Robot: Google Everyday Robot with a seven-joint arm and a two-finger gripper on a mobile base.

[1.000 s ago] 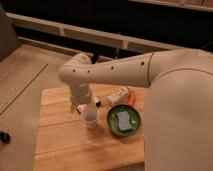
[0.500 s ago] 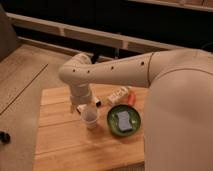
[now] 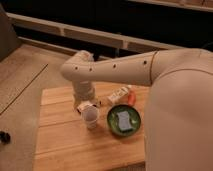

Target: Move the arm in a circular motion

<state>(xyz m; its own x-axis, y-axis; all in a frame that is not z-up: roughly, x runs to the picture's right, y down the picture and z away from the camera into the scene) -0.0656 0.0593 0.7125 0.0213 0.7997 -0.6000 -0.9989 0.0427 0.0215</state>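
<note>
The arm (image 3: 150, 70) is huge, cream-white and tubular. It comes in from the right, runs left over the wooden table (image 3: 60, 145) and bends down at a rounded joint (image 3: 79, 66). The gripper (image 3: 86, 106) hangs below the wrist, low over the table's middle left. It is just above and behind a small white cup (image 3: 91, 118). I cannot see anything held in it.
A green bowl (image 3: 113, 127) with a grey-blue sponge (image 3: 123, 121) sits right of the cup. A pale packet (image 3: 119, 94) and an orange item (image 3: 131, 99) lie behind the bowl, under the arm. Bare floor (image 3: 20, 80) lies to the left and a long ledge (image 3: 90, 35) runs behind.
</note>
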